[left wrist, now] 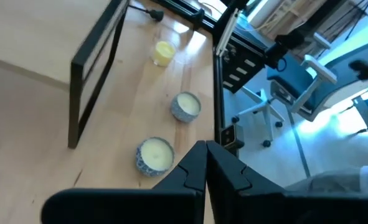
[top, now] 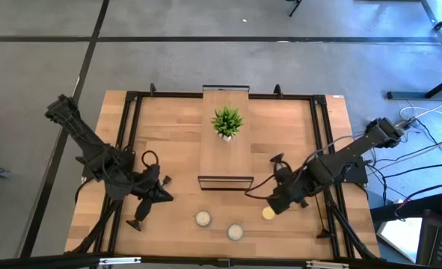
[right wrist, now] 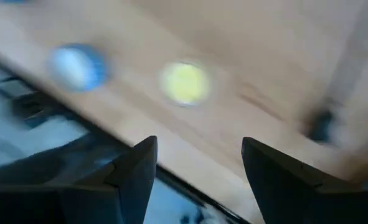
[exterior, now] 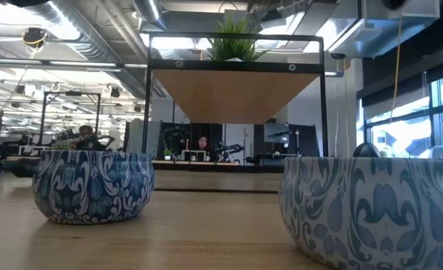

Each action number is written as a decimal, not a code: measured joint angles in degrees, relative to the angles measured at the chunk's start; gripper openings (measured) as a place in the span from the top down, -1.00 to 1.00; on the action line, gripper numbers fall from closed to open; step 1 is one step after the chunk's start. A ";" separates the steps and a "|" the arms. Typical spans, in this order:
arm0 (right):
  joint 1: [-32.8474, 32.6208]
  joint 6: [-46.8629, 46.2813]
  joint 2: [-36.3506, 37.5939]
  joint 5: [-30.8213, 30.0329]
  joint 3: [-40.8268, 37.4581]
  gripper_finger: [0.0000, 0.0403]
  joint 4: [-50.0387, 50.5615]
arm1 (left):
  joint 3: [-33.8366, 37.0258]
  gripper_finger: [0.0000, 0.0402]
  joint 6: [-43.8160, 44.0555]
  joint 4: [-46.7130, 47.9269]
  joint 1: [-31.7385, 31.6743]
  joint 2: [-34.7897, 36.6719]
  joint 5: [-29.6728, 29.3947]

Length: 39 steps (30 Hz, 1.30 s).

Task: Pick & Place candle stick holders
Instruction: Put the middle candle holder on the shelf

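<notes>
Right end effector (top: 269, 211) hangs open above the bench (top: 168, 134), the yellow candle (top: 268, 213) directly under its spread fingers and a black candle stick holder (top: 279, 159) lying to its right. Left end effector (top: 158, 196), fingers pressed together on nothing, sits raised with another holder's base (top: 134, 223) just beside it. My worry: descending here grabs the candle, or an elbow knocks that holder. The low view shows patterned candle tins (exterior: 94, 184) and the shelf with the plant; the high and wrist views show a holder.
</notes>
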State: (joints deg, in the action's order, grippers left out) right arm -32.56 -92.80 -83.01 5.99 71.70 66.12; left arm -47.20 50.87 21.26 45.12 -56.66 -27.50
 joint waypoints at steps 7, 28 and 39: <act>-1.64 -7.18 0.64 -5.21 0.00 -0.18 8.88 | 0.00 0.99 4.36 -0.55 1.22 -4.34 -0.18; 9.65 1.90 3.53 -6.94 -13.28 -0.19 1.04 | 0.00 0.99 6.63 -8.26 1.56 -12.61 -0.88; 14.38 7.74 6.98 -7.06 -25.09 -0.19 -6.59 | 0.00 0.99 7.09 -10.52 1.67 -12.61 -0.83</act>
State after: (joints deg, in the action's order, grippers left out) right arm -18.18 -85.06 -76.03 -1.07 46.61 59.54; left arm -47.20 57.95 10.74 46.79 -69.28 -28.34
